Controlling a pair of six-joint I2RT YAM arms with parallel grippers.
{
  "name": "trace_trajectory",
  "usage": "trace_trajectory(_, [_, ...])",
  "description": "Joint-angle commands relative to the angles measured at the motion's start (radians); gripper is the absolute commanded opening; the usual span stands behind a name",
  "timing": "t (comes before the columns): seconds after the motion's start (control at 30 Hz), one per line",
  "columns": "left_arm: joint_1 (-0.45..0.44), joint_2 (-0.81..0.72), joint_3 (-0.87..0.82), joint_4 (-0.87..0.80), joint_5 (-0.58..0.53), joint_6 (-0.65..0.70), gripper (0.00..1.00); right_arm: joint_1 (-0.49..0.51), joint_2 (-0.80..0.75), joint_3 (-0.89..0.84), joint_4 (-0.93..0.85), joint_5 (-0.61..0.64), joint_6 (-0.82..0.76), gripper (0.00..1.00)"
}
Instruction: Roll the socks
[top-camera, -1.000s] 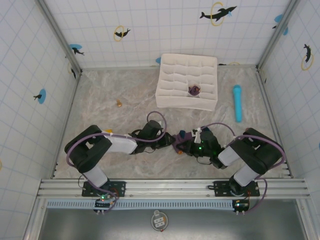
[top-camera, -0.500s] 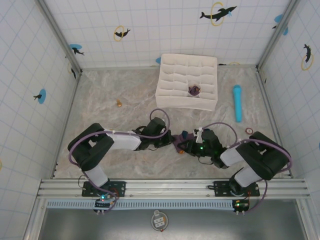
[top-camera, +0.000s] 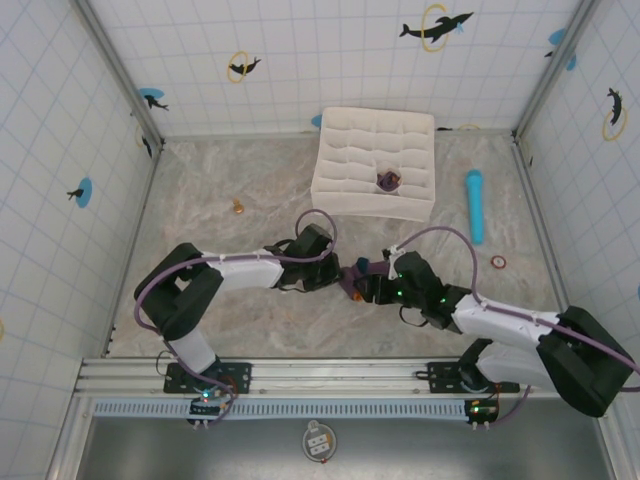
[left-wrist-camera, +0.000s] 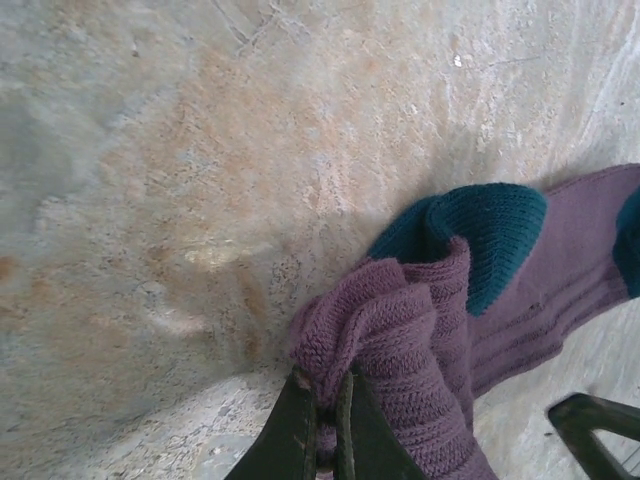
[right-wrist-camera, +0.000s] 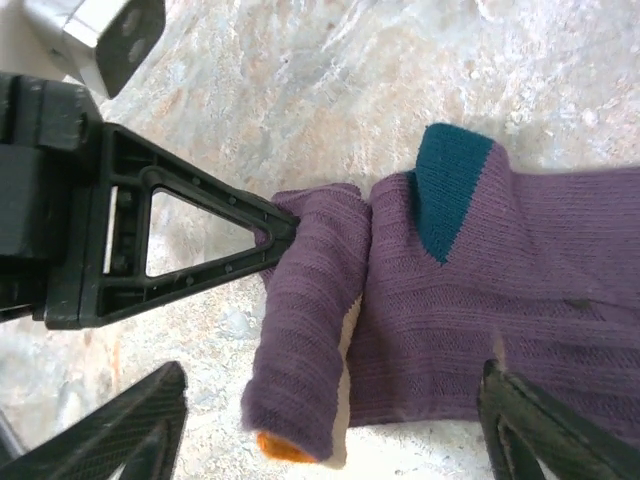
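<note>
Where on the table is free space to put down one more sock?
Bare marble lies far left, between the left wall, the small orange object and the white organizer. Another strip lies near, between both arm bases. Crowded: the centre, where the left gripper and right gripper meet at the socks.

No legible text, label, brand, number or sign on any visible surface.

The purple socks (right-wrist-camera: 480, 300) lay flat on the marbled table (right-wrist-camera: 300, 80), with a teal patch (right-wrist-camera: 450, 185) showing. Their left end was rolled into a fat tube (right-wrist-camera: 305, 320) with an orange tip (right-wrist-camera: 280, 447). The black left gripper (right-wrist-camera: 272, 228) pinched the tube's top. The right gripper (right-wrist-camera: 335, 430) had its fingers (right-wrist-camera: 120, 425) wide apart, one on each side.
</note>
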Motion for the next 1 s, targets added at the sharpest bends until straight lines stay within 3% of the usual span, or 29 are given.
trace_trajectory(0.0, [0.011,0.023,0.033,-0.145,0.009,-0.004,0.00,0.094,-0.053,0.049,-0.165,0.247,-0.149,0.86])
trace_trajectory(0.2, [0.021,0.016,0.039,-0.195,0.026,0.000,0.00,0.280,-0.068,0.048,-0.184,0.539,-0.289,0.88])
trace_trajectory(0.53, [0.023,0.013,0.056,-0.223,0.035,0.003,0.00,0.575,0.089,0.066,0.012,0.831,-0.568,0.86])
trace_trajectory(0.73, [0.023,0.010,0.053,-0.223,0.032,0.001,0.00,0.612,0.268,0.142,0.090,0.946,-0.675,0.86])
trace_trajectory(0.97, [0.023,0.008,0.049,-0.224,0.033,0.001,0.00,0.600,0.406,0.162,0.192,0.996,-0.758,0.86])
